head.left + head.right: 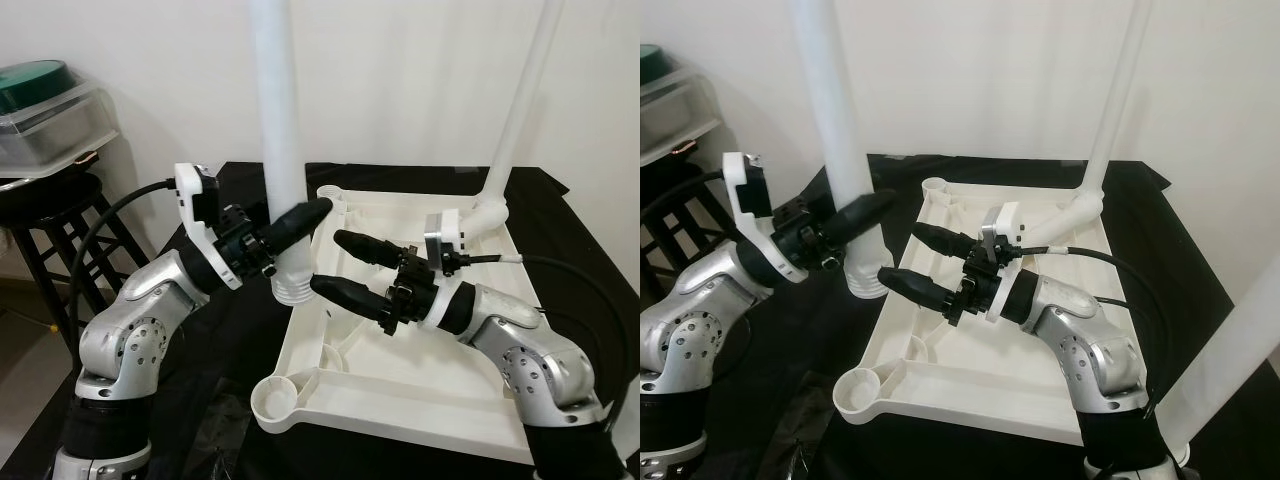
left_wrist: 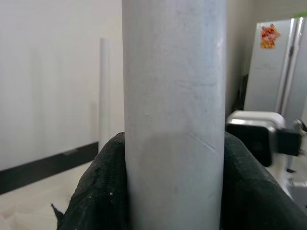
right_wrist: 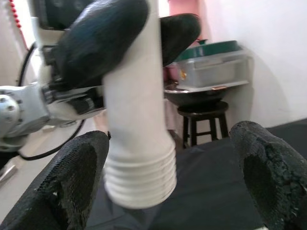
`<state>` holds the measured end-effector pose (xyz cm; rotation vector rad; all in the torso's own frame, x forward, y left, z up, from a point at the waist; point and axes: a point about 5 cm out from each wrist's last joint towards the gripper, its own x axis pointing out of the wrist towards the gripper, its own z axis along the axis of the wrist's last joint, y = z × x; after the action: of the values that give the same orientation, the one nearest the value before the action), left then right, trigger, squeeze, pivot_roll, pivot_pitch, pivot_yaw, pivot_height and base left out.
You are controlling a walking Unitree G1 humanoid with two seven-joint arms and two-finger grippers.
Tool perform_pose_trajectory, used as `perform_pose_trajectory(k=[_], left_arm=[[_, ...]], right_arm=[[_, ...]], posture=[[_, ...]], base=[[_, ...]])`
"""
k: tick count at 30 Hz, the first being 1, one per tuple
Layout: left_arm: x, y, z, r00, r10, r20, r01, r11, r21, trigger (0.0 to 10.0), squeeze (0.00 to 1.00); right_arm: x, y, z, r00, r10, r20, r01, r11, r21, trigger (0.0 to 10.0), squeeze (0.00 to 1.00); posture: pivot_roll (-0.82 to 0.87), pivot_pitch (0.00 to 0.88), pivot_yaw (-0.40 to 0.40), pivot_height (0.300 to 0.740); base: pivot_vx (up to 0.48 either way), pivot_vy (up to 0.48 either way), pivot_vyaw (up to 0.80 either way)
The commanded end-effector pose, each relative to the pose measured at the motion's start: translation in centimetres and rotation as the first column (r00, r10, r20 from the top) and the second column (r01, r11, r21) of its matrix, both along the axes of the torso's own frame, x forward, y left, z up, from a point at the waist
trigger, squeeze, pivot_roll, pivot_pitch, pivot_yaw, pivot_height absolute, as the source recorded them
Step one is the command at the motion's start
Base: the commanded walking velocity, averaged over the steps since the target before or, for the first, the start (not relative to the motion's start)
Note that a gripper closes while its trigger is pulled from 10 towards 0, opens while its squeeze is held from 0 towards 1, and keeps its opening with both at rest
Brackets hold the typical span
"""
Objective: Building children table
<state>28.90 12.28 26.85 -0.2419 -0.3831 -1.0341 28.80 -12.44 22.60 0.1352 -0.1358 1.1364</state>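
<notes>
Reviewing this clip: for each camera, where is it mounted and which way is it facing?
Left eye view: head, looking down at the upturned white tabletop; both arms show.
Right eye view: same scene, shifted.
Left wrist view: looks along the left gripper, shut on the white table leg.
Right wrist view: looks between the open right gripper fingers at the leg's threaded end.
Shared: all four show that leg.

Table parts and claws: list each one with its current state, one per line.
Loose leg: held upright by the left claw, threaded end down, not yet in a socket.
Tabletop: lying upside down on the black cloth.
Fitted leg: standing in the far corner socket.
Near corner socket: empty.
Left claw: shut on the loose leg.
Right claw: open, beside the leg's threaded end.
Tub on stool: lid on.
</notes>
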Motion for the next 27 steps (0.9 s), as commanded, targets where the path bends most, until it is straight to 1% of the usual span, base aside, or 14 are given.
perform_pose_trajectory(k=[1,6,9,10,12,14,18,21,24,27], left_arm=[[0.1,-0.4,-0.4,1.0,0.004,0.0,-0.004,1.0,0.012,10.0,0.0],[0.2,-1.0,-1.2,1.0,0.012,-0.009,-0.011,0.998,0.062,10.0,0.0],[0.3,-1.0,-1.4,1.0,0.015,-0.013,-0.014,0.998,0.067,10.0,0.0],[0.4,-1.1,-1.6,1.0,0.025,-0.016,-0.024,0.996,0.087,10.0,0.0],[0.4,-1.1,-1.6,1.0,0.025,-0.016,-0.024,0.996,0.087,10.0,0.0],[0.6,-1.2,-2.1,0.999,0.047,-0.021,-0.044,0.992,0.117,10.0,0.0],[0.6,-1.2,-2.2,0.998,0.053,-0.021,-0.05,0.991,0.126,10.0,0.0],[0.7,-1.3,-2.6,0.998,0.059,-0.015,-0.056,0.985,0.161,10.0,0.0],[0.7,-1.3,-2.6,0.998,0.06,-0.013,-0.057,0.983,0.172,10.0,0.0],[0.6,-1.3,-2.9,0.998,0.064,-0.012,-0.061,0.98,0.188,10.0,0.0]], right_arm=[[0.3,0.0,0.2,1.0,-0.024,0.013,0.024,1.0,0.012,10.0,0.0],[0.5,0.0,0.2,0.999,-0.046,0.014,0.046,0.999,0.019,10.0,0.0],[0.5,0.0,0.2,0.999,-0.046,0.015,0.046,0.999,0.017,10.0,0.0],[0.6,0.0,0.2,0.999,-0.049,0.015,0.049,0.999,0.018,10.0,0.0],[0.6,0.0,0.2,0.999,-0.049,0.015,0.049,0.999,0.018,10.0,0.0],[0.7,0.0,0.2,0.998,-0.068,0.014,0.068,0.997,0.021,10.0,0.0],[0.8,-0.1,0.1,0.997,-0.079,0.013,0.078,0.997,0.023,10.0,0.0],[1.2,-0.3,0.1,0.994,-0.111,0.011,0.11,0.993,0.029,10.0,0.0],[1.2,-0.3,0.2,0.993,-0.114,0.011,0.114,0.993,0.028,10.0,0.0],[1.0,-0.3,-0.1,0.995,-0.101,0.011,0.101,0.995,0.006,10.0,0.0]], posture=[[-0.01,0.0,0.018,0.74],[-0.01,0.0,0.019,0.74],[-0.01,0.0,0.019,0.74],[-0.01,0.0,0.019,0.74],[-0.01,0.0,0.019,0.74],[-0.01,0.0,0.021,0.74],[-0.01,0.0,0.021,0.74],[-0.01,0.0,0.021,0.74],[-0.01,0.0,0.021,0.74],[-0.01,0.0,0.021,0.74]], base=[[0.0,0.0,0.0],[0.0,0.0,0.0],[0.0,0.0,0.0],[0.0,0.0,0.0],[0.0,0.0,0.0],[0.0,0.0,0.0],[0.0,0.0,0.0],[0.0,0.0,0.0],[0.0,0.0,0.0],[0.0,0.0,0.0]])
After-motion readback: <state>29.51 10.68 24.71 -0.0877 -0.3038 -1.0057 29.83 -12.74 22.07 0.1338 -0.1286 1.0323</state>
